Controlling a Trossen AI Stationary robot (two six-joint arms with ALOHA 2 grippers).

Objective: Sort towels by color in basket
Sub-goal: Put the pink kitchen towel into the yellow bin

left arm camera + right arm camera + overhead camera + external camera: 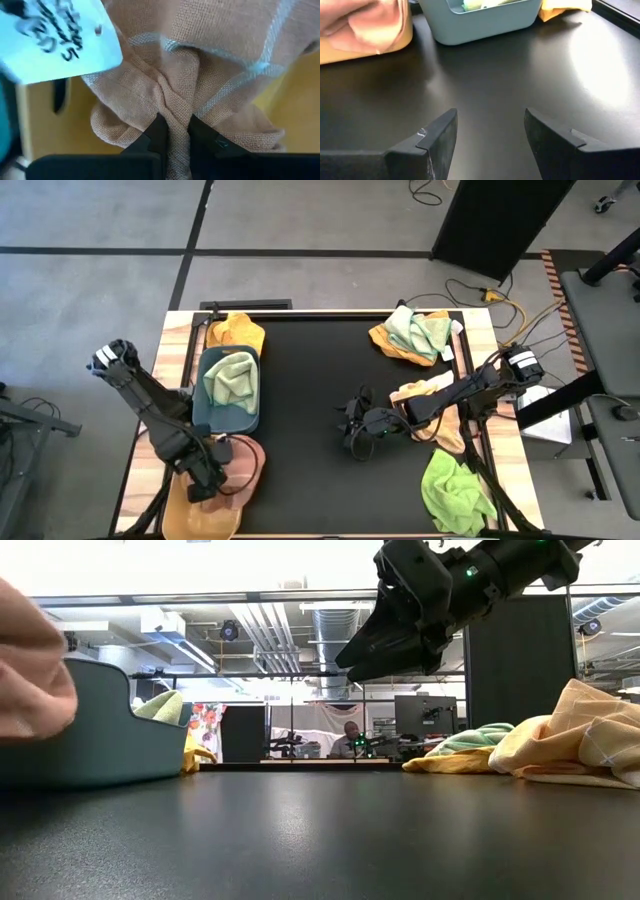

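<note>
My left claw (204, 476) hangs over the yellow basket (180, 515) at the near-left corner of the worktop (310, 390), its fingers (156, 134) pressed together on a fold of the salmon pink towel (200, 75). The cloth bunches up between them, with pale stripes crossing the weave, and a white tag (55, 40) with dark handwriting shows beside it. In the high view the pink cloth (245, 465) drapes over the yellow basket's rim.

Just behind that basket stands the teal basket (250, 420), and a pale mint green towel (230, 380) lies crumpled inside it. A mustard orange towel (235, 333) lies on the worktop touching the teal basket's far end.

My right claw (357, 425) hovers above the bare middle of the dark worktop, with its fingers (437, 137) spread apart and nothing between them. From the low view it hangs clear of the surface.

On the right side lie the other cloths. At the far right corner a mint green towel (420, 332) rests on top of a mustard orange one (388, 340). A peach towel (430, 395) lies under my right arm near the right edge, and a bright lime green towel (455, 490) lies at the near-right corner.

Beyond the worktop, a person (351, 738) sits far back in the room.
</note>
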